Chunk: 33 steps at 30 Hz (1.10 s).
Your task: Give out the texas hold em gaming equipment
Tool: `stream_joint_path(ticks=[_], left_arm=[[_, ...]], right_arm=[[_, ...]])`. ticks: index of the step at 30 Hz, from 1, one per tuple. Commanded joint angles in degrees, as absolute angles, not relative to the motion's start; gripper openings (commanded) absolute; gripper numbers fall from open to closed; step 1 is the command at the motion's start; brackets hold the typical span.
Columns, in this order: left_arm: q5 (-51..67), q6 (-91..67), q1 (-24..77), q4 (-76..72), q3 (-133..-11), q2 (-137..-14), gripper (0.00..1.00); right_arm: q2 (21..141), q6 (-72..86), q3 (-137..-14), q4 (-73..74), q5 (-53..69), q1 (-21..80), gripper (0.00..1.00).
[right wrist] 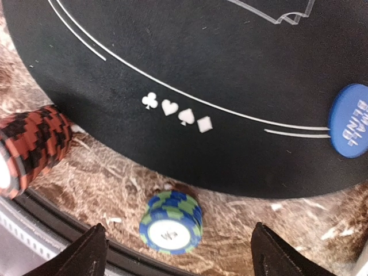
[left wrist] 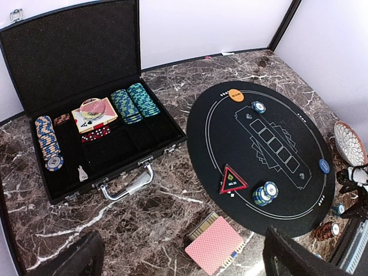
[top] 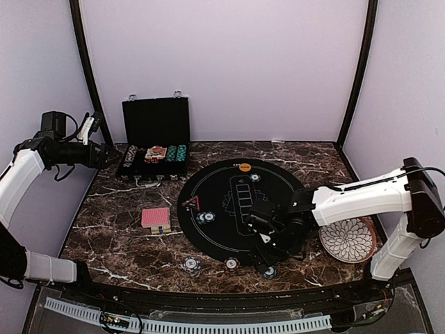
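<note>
Left wrist view: chip stacks, cards and red dice are stored in the open case. Both the left gripper and the right gripper are spread, the latter over a blue-green chip stack beside the mat.

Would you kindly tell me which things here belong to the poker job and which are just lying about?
Job: cards, chips, orange disc, blue disc, triangle token, mat.
Lying about: plate.
</note>
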<state>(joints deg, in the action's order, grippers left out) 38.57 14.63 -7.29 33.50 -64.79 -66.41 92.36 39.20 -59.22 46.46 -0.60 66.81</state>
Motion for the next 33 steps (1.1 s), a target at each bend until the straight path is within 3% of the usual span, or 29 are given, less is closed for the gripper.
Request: stream_joint_path(ticks=[1, 17, 27, 33], left_arm=[[39.4, 15.3, -7.6, 34.7, -66.4, -65.9, 0.99], [39.2, 15.6, -7.6, 34.7, -66.5, -66.1, 0.99], [39.2, 15.5, -7.6, 34.6, -66.4, -66.0, 0.99], [39.2, 15.5, -7.6, 34.6, -66.2, -66.1, 0.99]], right_arm=[[95.0, 39.3, -58.6, 43.8, -0.2, 67.8, 0.81], [97.8, 39.8, -56.6, 41.8, 1.6, 69.2, 0.57], [95.7, 39.7, -58.8, 45.8, -0.8, 69.3, 0.28], [94.2, 39.2, -62.2, 50.5, -2.4, 69.3, 0.25]])
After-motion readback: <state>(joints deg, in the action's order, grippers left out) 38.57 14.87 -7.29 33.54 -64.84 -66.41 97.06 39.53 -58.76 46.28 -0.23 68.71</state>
